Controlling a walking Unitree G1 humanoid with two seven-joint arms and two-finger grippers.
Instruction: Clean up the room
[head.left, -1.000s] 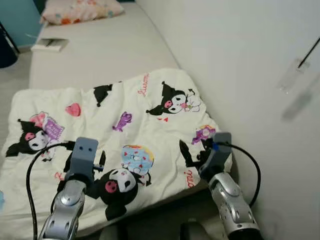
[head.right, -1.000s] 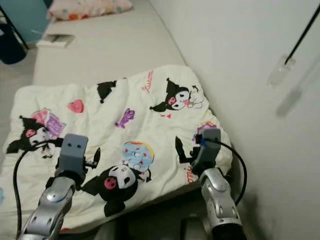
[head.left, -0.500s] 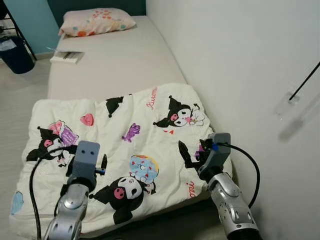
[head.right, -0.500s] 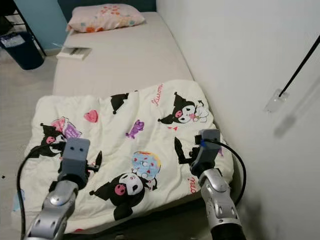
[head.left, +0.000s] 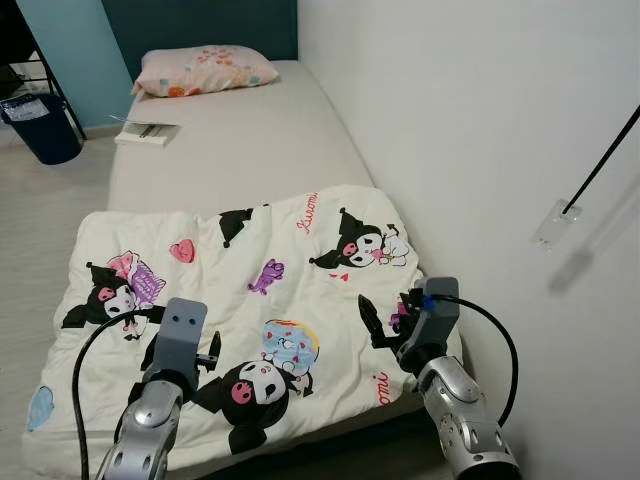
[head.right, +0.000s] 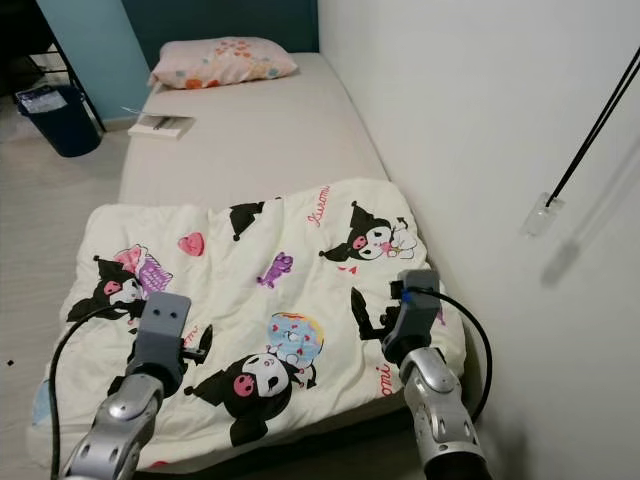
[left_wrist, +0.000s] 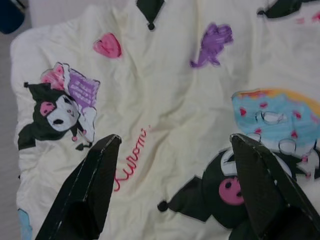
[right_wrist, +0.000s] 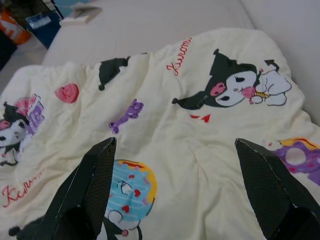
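Over the mattress's (head.left: 230, 140) near end lies a cream blanket (head.left: 290, 250), lightly rumpled, printed w/ black-hooded cartoon figures, pink hearts, a purple shape, a blue frosted donut & red script; its left edge hangs past the mattress edge toward the floor. Left gripper (left_wrist: 172, 185) hovers above the blanket's near-left part, jaws wide, holding nothing. Right gripper (right_wrist: 175, 187) sits over the near-right part close to the wall (head.left: 480, 120), jaws wide too. Far end: pillow (head.left: 205, 70), book (head.left: 147, 131) at left edge.
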